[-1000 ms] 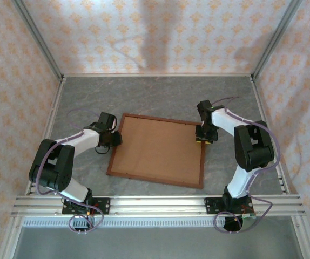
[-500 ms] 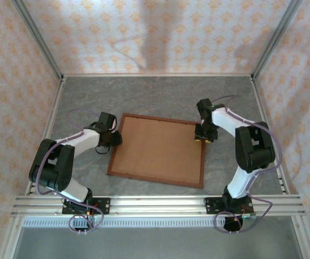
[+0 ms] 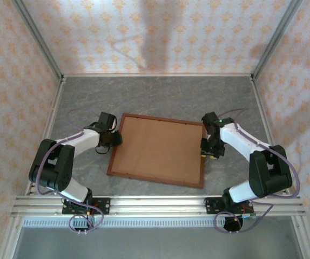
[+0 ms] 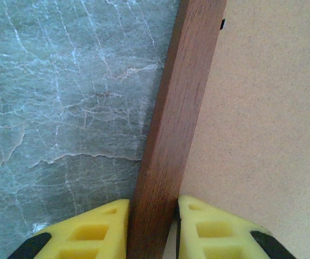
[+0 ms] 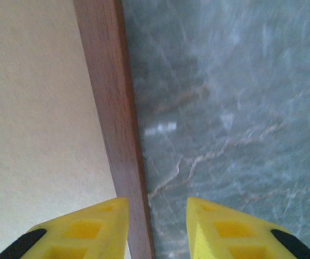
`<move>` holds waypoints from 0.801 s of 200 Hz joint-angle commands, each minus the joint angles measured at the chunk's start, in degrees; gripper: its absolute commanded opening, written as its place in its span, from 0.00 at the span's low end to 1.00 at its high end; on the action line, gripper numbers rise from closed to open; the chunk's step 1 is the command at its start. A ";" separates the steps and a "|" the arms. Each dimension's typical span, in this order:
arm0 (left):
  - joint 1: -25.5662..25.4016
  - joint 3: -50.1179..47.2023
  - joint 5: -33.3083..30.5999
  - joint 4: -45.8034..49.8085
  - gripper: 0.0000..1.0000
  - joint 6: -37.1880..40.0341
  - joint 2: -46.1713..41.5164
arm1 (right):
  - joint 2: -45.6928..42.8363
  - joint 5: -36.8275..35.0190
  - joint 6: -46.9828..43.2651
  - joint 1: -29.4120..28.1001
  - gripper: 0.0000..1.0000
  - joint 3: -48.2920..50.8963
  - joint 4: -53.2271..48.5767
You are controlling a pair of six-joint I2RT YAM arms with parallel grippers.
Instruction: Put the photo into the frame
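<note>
The frame [image 3: 155,181], thin reddish-brown wood, lies flat in the middle of the table with a plain brown backing board [image 3: 157,150] filling it. The photo is hidden. My left gripper [image 3: 113,138] is shut on the frame's left rail [image 4: 174,124], its yellow pads [image 4: 90,232] pressed against both sides of the wood. My right gripper [image 3: 204,149] stands open over the frame's right rail [image 5: 112,108]. One of its fingertips [image 5: 79,229] is above the board and rail, and the other hangs over bare table with a wide gap between.
The table [image 3: 160,97] is grey marble-patterned, with patterned walls on three sides and metal posts at the corners. An aluminium rail [image 3: 155,205] runs along the near edge at the arm bases. The backing board [image 4: 257,108] is flush inside the moulding.
My right gripper has slid along the frame's right rail from its far corner toward the near side, and that arm's elbow has swung out to the right. The left arm and frame have stayed put.
</note>
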State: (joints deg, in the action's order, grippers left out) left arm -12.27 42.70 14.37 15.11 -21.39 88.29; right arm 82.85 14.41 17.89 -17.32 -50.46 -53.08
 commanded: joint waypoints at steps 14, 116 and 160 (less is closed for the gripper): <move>-0.52 -1.48 1.15 2.03 0.24 -0.53 2.74 | -2.25 0.79 3.03 -1.38 0.31 1.74 -1.85; -0.47 -1.58 1.44 1.55 0.24 -0.50 2.84 | 0.91 1.15 3.30 -3.31 0.30 2.37 -1.81; -0.47 -1.59 1.51 1.58 0.24 -0.44 2.92 | 2.47 1.06 3.29 -4.30 0.30 2.47 -1.85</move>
State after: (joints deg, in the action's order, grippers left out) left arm -12.27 42.70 14.48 14.98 -21.39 88.38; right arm 84.18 16.53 20.21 -20.82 -48.58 -53.17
